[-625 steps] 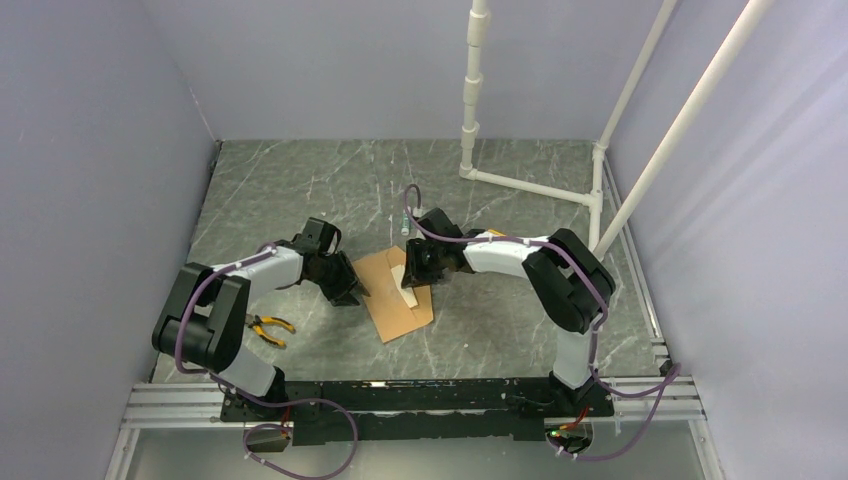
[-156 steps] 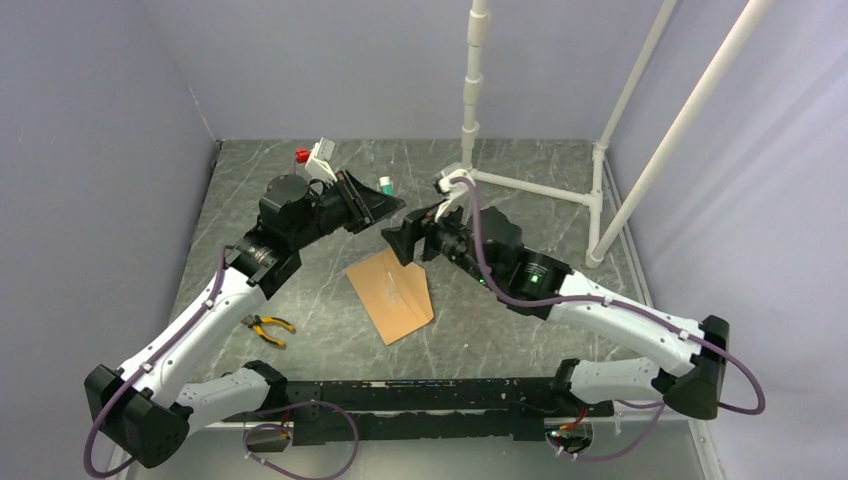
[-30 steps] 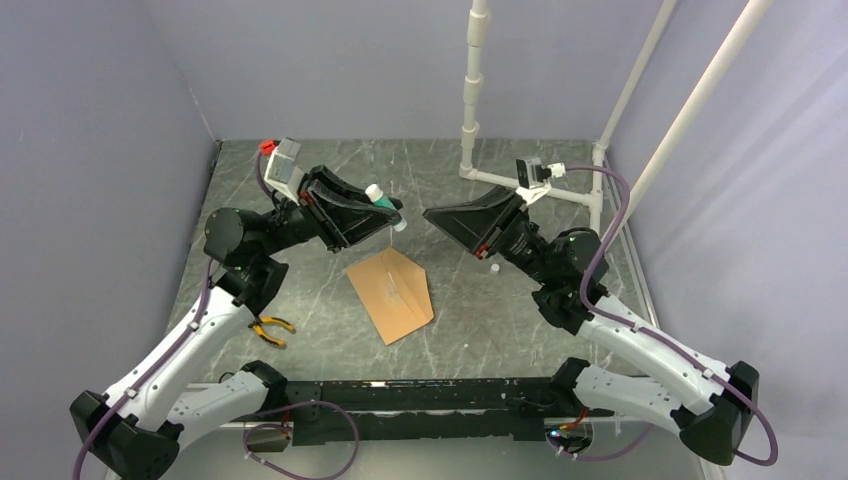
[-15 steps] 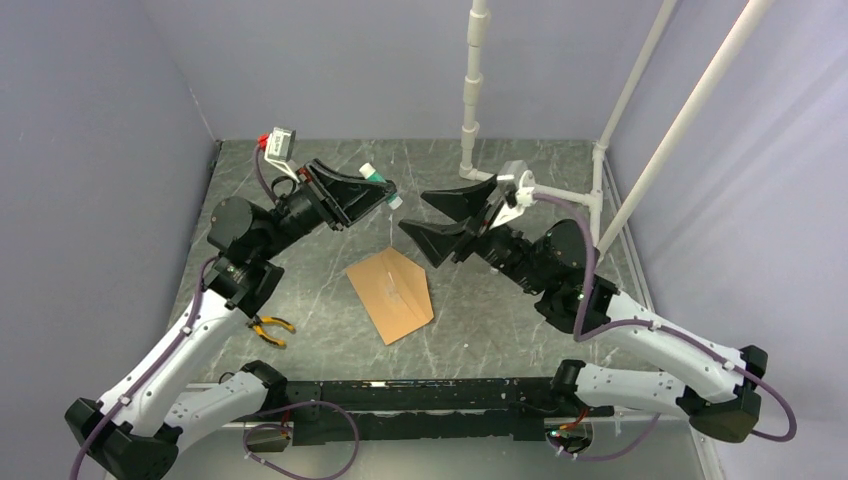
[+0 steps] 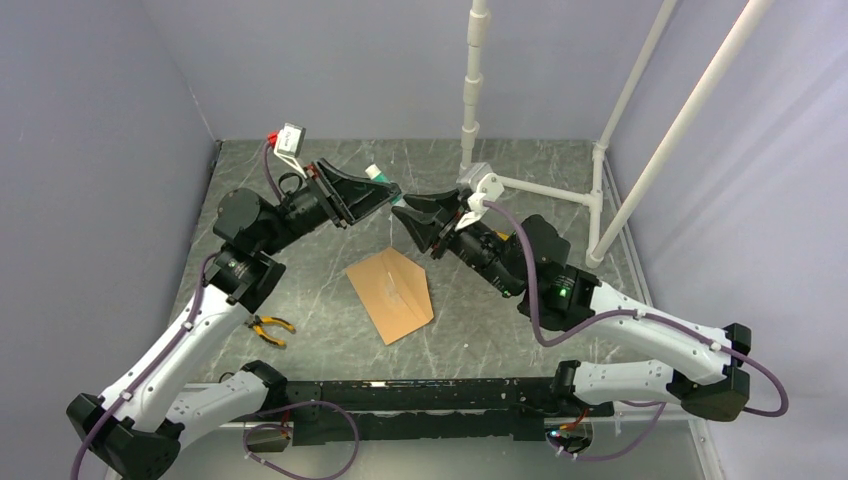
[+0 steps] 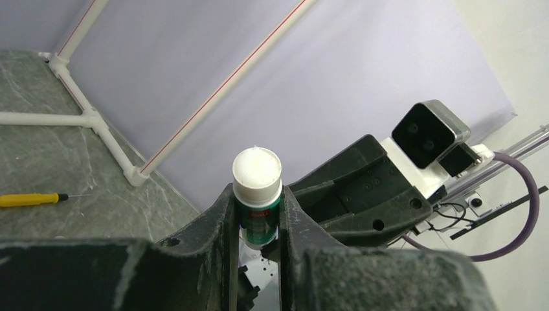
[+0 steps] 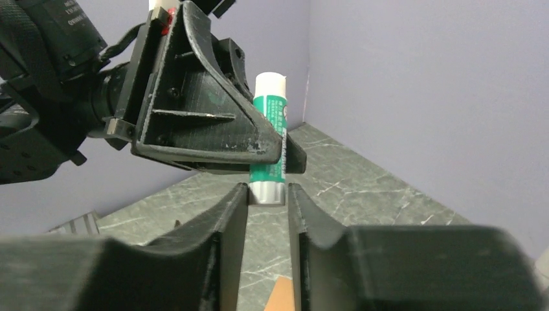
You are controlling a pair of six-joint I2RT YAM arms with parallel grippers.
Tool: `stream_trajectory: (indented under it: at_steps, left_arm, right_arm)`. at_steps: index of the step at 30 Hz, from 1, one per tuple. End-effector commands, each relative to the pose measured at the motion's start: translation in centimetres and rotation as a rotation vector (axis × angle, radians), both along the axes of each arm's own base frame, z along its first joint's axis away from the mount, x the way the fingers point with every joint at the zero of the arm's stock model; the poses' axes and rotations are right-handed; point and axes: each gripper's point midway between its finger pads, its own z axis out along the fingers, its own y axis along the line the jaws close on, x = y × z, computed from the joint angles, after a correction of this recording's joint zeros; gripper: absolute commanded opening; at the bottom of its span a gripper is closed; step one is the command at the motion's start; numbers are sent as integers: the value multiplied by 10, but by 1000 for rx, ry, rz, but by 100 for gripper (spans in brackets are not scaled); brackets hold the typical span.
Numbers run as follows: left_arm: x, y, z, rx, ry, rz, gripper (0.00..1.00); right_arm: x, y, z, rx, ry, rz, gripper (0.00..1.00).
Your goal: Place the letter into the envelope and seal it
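The brown envelope (image 5: pixel 390 293) lies flat on the table with its pointed flap open to the right; its corner (image 7: pixel 283 297) shows in the right wrist view. The letter is hidden. Above the table, my left gripper (image 5: pixel 385 190) is shut on a green glue stick (image 6: pixel 257 170) with a white cap. My right gripper (image 5: pixel 408 212) faces it tip to tip. Its jaws (image 7: pixel 267 189) stand narrowly apart, flanking the stick's silver end (image 7: pixel 267 192), with thin gaps on both sides.
Yellow-handled pliers (image 5: pixel 268 325) lie at the left, near the left arm. A white pipe frame (image 5: pixel 520 185) stands at the back right. A yellow screwdriver (image 6: pixel 29 199) lies on the table behind. Purple walls close in three sides.
My right gripper rose from the table up to the left gripper, opened wide, then narrowed around the glue stick's end. The left gripper rose too and closed on the glue stick.
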Motion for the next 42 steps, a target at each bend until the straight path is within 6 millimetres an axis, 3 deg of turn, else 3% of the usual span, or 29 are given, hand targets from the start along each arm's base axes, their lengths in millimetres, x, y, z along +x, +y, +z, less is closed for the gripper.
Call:
stream_trajectory:
  at_steps: [1,6,10,14,20,22,26,28,33,39,42]
  left_arm:
    - [-18,3,28,-19,-88,-49,2]
    - [-25,2,30,-22,-117,-77,2]
    - [-44,3,43,-68,-266,-137,2]
    - [-60,10,46,-82,-489,-122,2]
    - [-74,14,53,-98,-620,-129,2]
    - [-71,14,52,-101,-598,-122,2]
    - [-60,15,50,-101,-499,-86,2]
    - [-54,16,49,-109,-438,-65,2]
    - [-35,18,45,-122,-270,-13,2]
    - [-11,15,30,-90,-66,40,3]
    - [-6,13,24,-76,-36,49,2]
  right_arm:
    - [-5,-14,43,137,28,-3,25]
    - [-15,-15,52,222,99,63,13]
    - [-19,-23,66,392,279,161,0]
    - [-21,-41,75,658,504,307,0]
    - [-16,-63,60,874,755,388,0]
    - [-12,-69,59,859,745,329,2]
    - [-7,-73,55,640,507,207,44]
    - [-10,-64,49,464,370,208,53]
    - [-19,-33,26,107,109,255,57]
    - [-11,-19,33,-43,-99,119,57]
    - [5,-19,39,-57,-48,21,57]
